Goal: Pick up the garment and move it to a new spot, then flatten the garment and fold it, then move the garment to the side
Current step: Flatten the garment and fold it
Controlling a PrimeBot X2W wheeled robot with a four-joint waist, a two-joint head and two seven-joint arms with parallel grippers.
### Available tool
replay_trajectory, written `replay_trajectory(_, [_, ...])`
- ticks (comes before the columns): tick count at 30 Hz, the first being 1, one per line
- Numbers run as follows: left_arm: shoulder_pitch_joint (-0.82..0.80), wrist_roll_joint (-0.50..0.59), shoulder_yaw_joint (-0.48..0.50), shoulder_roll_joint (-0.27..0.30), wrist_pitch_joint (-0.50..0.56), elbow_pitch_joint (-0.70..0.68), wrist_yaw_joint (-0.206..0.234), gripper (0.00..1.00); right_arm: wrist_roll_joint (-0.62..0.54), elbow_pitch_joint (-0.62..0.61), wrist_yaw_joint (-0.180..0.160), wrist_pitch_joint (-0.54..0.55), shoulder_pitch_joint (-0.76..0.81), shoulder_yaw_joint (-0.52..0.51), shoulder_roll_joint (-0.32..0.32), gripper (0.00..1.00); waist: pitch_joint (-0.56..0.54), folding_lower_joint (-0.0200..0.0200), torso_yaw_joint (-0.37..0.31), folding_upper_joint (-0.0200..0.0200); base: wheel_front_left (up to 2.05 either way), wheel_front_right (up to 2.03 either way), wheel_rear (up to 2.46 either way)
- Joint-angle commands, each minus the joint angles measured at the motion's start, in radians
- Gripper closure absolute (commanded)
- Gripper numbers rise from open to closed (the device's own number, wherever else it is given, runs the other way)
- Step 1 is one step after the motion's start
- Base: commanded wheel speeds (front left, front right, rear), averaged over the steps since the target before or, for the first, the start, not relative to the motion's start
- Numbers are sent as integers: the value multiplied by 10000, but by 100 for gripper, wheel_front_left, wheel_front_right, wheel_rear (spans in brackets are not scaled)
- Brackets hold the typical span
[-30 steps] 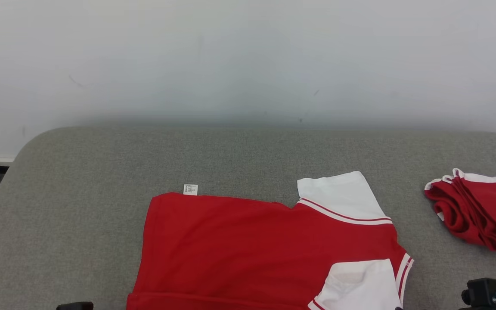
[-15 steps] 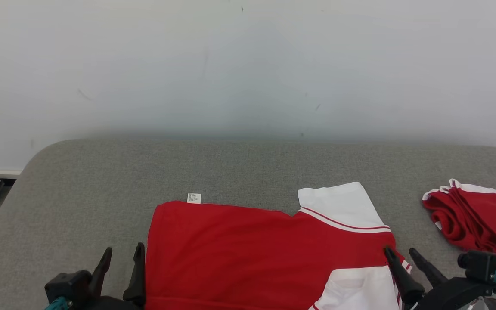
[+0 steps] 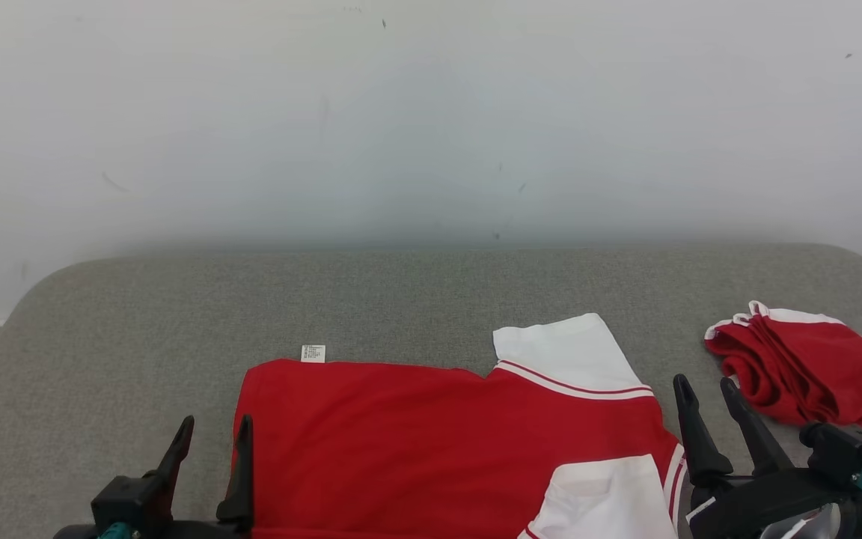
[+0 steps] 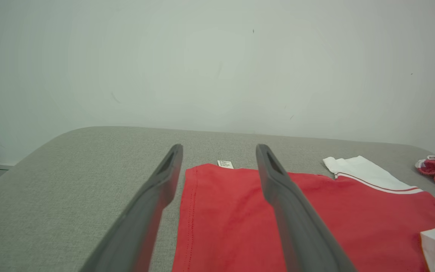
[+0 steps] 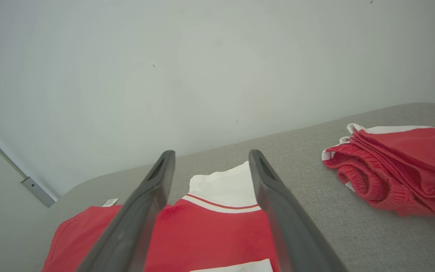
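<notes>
Shirt likely soft, light, limp; flat on bench. Pinch hem at 9 o'clock, sleeve side at 3 o'clock. Left jaws, right jaws apart, empty.

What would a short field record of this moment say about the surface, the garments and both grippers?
surface: grey fabric-covered table against a pale wall
garment: red shirt with white sleeves, spread flat, near edge out of frame
label: small white tag at the shirt's far left corner
other item: bunched red-and-white garment, apart at the right
left gripper: open, empty, at the shirt's left edge
right gripper: open, empty, by the shirt's right edge
</notes>
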Motion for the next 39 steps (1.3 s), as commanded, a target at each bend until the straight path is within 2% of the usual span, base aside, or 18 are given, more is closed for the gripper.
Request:
replay_trajectory(1, [-71,121,13,71,-85,43,-22,0,-173,111,21,-114,-166,17,-21,0,44,1,-40,0,0,0,0])
replay_trajectory(7, [254,-121,193,11,-186,283,131,0,-365,464,21,-375,-298,140,-18,0,74,1,-119,0,0,0,0])
replay_trajectory(17, [532,-487,379,136,-225,266,-43,0,-473,898,21,-438,-390,375,-21,0,30,1,-26,0,0,0,0])
replay_trajectory(39, [371,-696,199,299,180,-35,-14,0,-208,1131,21,-260,-583,388,-20,0,213,1,-60,0,0,0,0])
